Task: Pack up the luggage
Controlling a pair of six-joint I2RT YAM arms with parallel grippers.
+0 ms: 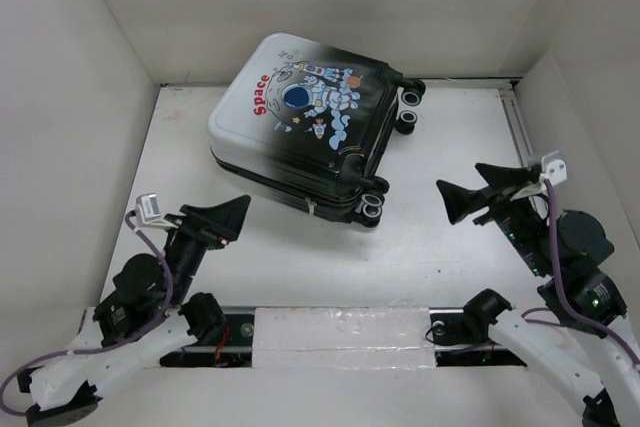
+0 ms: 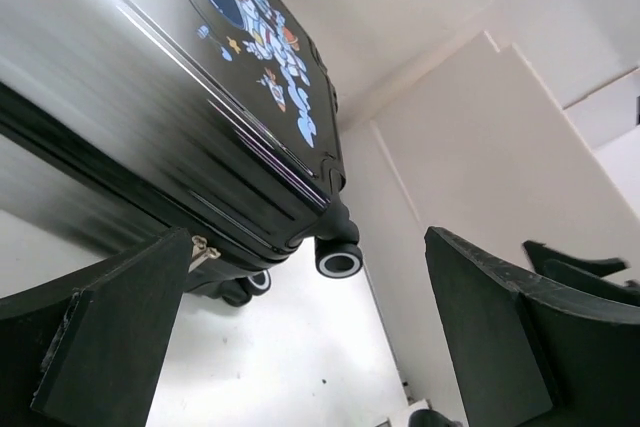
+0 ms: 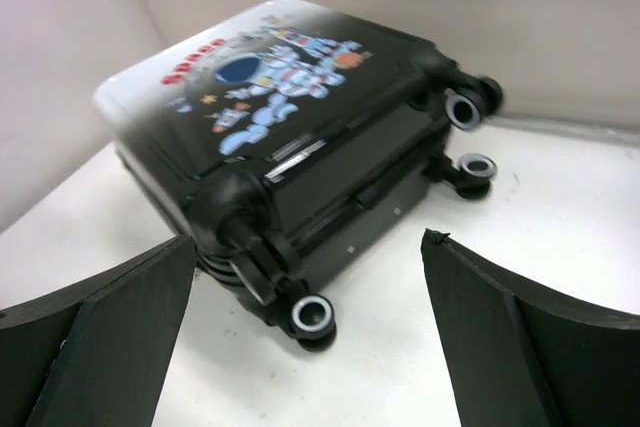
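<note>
The luggage [image 1: 300,137] lies flat and closed at the back middle of the white table, astronaut picture and red "Space" facing up, its wheels [image 1: 372,207] pointing right. My left gripper [image 1: 238,219] hovers just off its near left corner, open and empty. In the left wrist view the luggage [image 2: 150,77] fills the upper left, and a zip pull [image 2: 203,250] hangs by the left fingertip. My right gripper [image 1: 458,179] stands open and empty to the right of the wheels. The right wrist view shows the luggage [image 3: 290,97] ahead of the gripper [image 3: 307,240], nearest wheel [image 3: 312,315] between the fingers.
White walls [image 1: 80,97] close the table in on the left, back and right. A metal rail [image 1: 520,127] runs along the right wall. A strip of white tape [image 1: 340,337] covers the near edge between the two arm bases.
</note>
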